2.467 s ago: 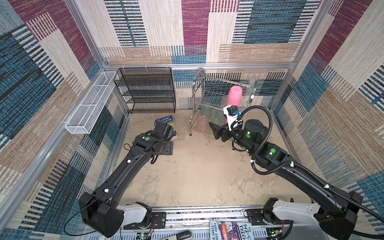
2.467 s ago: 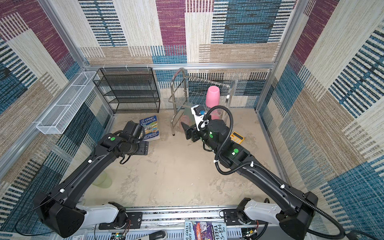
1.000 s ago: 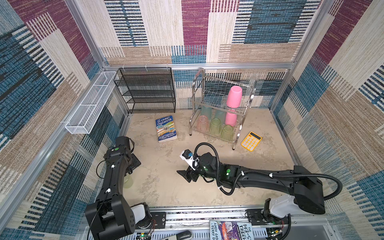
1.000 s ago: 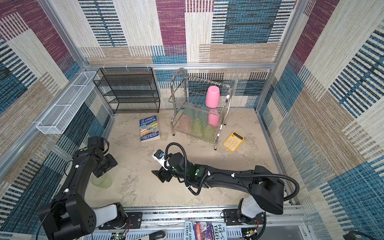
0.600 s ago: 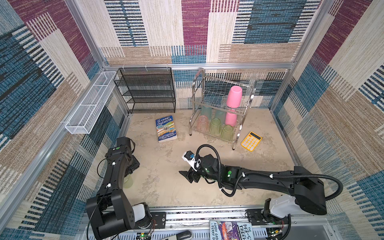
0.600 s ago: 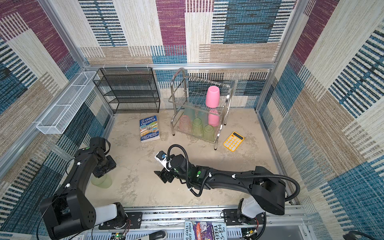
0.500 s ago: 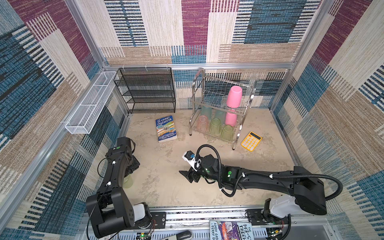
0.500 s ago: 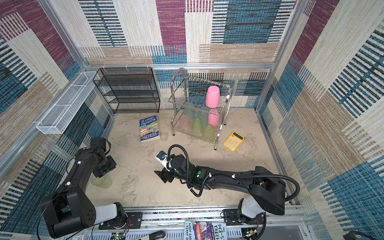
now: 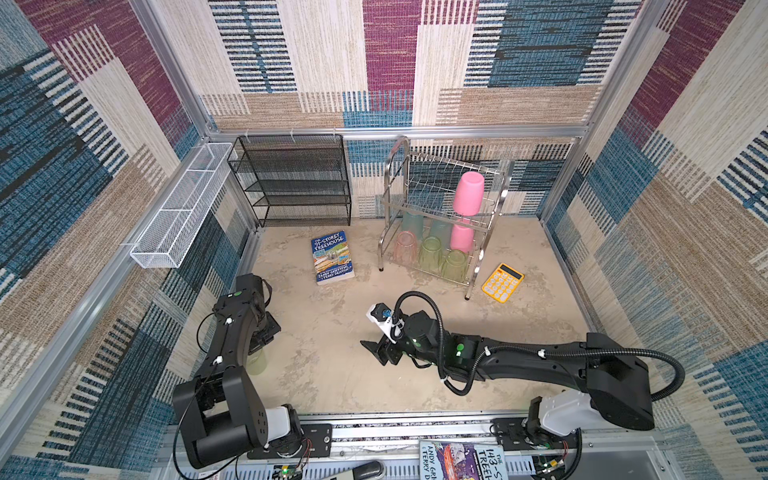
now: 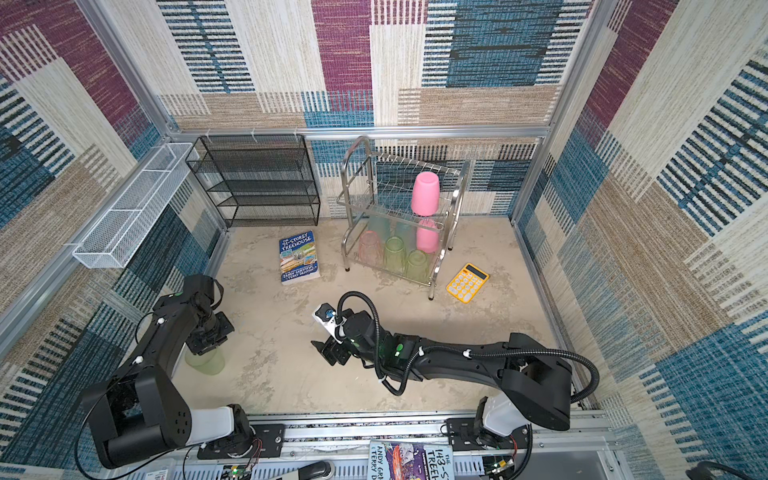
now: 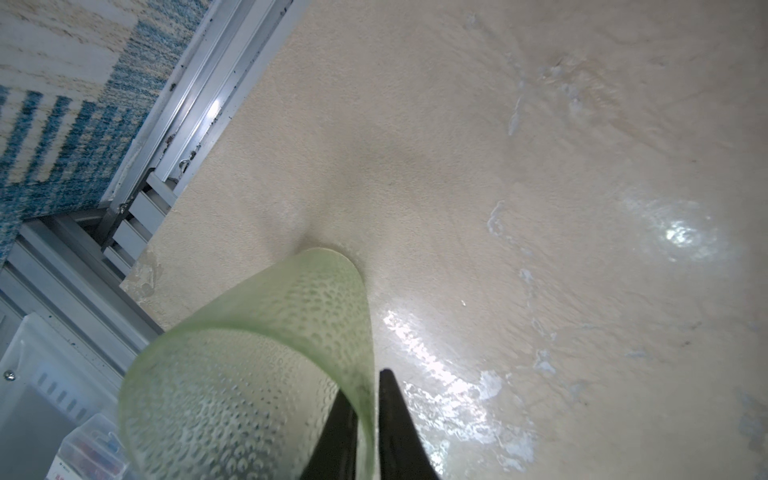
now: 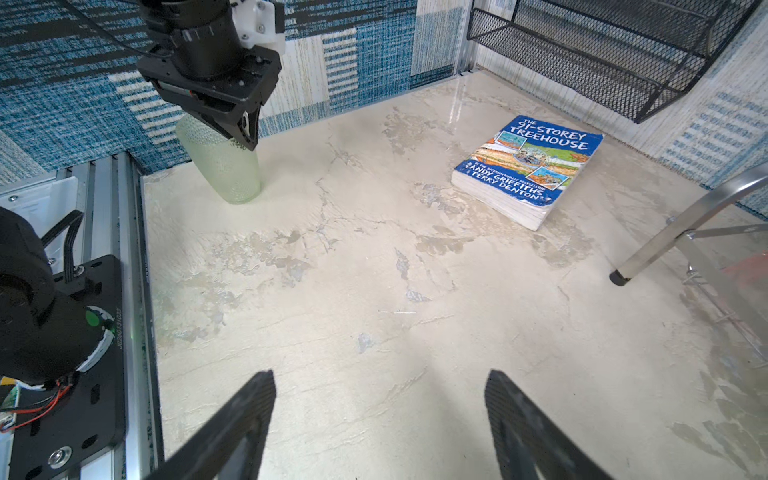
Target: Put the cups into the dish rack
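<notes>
Marbled desk, eight o'clock: left end effector clamps the wall of the yellow-green cup. Right end effector gapes, empty.

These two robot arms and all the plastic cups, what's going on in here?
The arms are filling the steel dish rack. Seven cups already sit upside down in it. The left gripper is pinching the wall of a yellow-green cup that stands on the table near the left wall, one finger inside and one outside. The right gripper is open and empty, low over the middle of the table.
</notes>
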Controlling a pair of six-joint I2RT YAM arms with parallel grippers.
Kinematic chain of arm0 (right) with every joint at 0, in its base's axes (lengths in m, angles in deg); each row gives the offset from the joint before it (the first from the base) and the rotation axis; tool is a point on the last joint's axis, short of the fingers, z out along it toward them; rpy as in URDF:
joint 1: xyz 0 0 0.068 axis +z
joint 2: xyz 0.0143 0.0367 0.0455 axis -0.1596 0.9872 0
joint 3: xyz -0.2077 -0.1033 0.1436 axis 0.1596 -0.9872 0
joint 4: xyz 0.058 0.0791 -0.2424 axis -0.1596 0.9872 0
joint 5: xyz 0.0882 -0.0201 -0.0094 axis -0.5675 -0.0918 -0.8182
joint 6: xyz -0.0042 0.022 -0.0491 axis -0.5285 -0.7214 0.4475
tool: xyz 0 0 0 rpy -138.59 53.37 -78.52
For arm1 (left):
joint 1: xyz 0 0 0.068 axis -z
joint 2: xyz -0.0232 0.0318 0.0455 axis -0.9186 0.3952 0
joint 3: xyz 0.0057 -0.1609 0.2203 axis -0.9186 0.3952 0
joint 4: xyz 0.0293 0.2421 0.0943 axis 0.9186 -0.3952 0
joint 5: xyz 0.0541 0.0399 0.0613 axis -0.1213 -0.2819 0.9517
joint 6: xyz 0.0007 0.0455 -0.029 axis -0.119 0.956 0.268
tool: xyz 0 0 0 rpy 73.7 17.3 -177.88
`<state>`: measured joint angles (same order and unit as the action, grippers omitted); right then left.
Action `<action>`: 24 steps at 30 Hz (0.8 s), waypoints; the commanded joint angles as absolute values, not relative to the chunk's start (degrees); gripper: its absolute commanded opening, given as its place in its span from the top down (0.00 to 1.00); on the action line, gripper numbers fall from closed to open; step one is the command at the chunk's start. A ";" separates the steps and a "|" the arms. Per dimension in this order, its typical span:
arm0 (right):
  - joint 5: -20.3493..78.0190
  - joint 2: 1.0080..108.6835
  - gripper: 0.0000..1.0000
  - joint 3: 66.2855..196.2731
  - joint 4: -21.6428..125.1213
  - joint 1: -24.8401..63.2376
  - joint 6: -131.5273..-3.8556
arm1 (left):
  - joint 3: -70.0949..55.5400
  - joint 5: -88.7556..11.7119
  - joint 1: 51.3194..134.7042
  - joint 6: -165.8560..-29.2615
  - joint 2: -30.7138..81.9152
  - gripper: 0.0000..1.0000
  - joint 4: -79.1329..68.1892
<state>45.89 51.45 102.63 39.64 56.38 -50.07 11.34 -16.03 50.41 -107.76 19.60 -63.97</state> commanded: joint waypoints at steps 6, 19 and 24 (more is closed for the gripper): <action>47.75 51.34 0.19 102.67 37.46 56.31 -50.73 | 10.28 -17.25 51.27 -106.72 19.03 0.93 -64.45; 49.91 52.05 0.19 101.78 37.15 55.12 -53.27 | 9.09 -16.60 59.82 -106.09 17.42 0.99 -65.36; 49.96 51.85 0.19 100.47 36.61 53.46 -55.75 | 9.17 -15.61 65.85 -106.26 16.11 1.00 -65.32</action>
<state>49.02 51.95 100.88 38.72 54.06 -53.22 9.65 -16.86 63.94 -107.30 16.82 -64.65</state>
